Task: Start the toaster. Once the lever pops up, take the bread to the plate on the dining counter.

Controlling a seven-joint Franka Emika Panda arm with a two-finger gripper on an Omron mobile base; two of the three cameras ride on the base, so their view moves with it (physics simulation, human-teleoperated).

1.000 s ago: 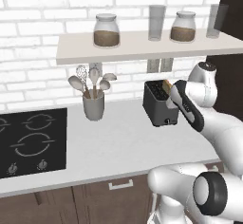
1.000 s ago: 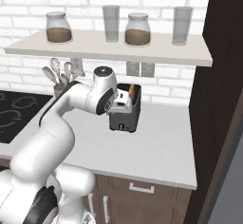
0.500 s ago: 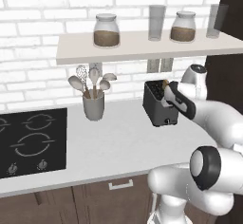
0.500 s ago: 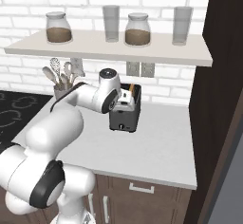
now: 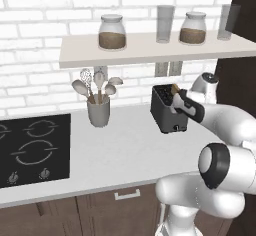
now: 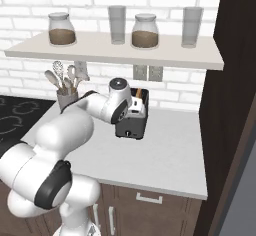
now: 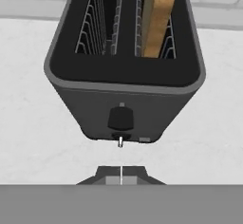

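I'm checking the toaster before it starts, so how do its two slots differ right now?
The toaster has a left slot holding only bare wire racks, while the right slot holds the bread, upright and rising above the rim. The left looks dark, the right golden-tan. Both are long, parallel and wire-lined.

arm: glossy white rounded shells | joints: dark grey bands (black end caps) | wrist: black
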